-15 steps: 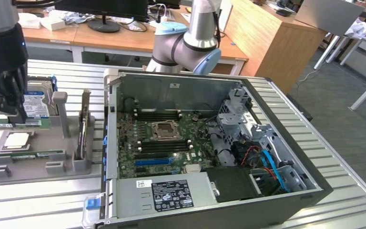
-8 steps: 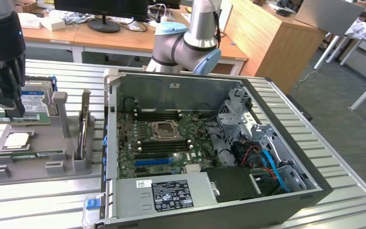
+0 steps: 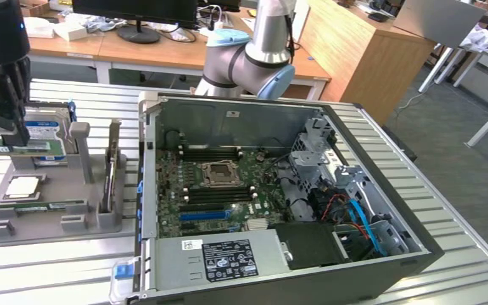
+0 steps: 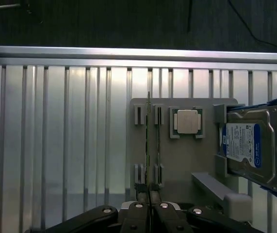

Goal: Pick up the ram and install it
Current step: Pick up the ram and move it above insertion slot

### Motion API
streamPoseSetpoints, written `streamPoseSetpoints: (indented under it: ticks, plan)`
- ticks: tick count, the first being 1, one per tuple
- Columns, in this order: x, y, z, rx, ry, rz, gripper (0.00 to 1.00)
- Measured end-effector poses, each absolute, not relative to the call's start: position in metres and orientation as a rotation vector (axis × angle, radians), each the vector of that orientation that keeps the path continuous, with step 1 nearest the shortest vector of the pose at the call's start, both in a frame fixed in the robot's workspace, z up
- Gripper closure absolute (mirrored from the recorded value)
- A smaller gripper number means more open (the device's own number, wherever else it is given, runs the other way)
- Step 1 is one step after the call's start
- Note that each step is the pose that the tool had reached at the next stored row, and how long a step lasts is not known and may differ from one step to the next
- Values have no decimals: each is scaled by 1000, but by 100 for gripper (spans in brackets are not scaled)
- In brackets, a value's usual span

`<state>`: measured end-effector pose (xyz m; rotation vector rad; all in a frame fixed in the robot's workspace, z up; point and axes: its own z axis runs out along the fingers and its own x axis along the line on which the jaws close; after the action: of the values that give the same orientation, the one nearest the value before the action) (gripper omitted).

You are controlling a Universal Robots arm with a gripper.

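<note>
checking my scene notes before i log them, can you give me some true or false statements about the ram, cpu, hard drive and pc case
1. The black computer case is open, with its green motherboard exposed. True.
2. The end effector is shut on the long thin green ram stick. True.
3. The square silver CPU chip sits in the motherboard's socket. False: it lies on the grey holder block, outside the case.
4. The silver hard drive with a blue-white label is mounted inside the case. False: it stands at the holder block's edge, beside the CPU chip.
5. The ram stick is seated in a motherboard slot. False: it is over the holder block, to the exterior view's left of the case.
</note>
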<state>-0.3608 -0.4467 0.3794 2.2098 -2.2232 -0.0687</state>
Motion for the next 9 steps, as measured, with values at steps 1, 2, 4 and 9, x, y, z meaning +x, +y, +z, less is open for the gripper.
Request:
streamPoseSetpoints:
  ticks: [1,2,4,9]
  plan:
    - [-361,-447,382,2210,-2223,-69,89]
    - [-361,-447,384,2210,-2223,-69,89]
    - [-361,-447,389,2210,-2223,-69,89]
    - [-361,-447,399,2210,-2223,-69,89]
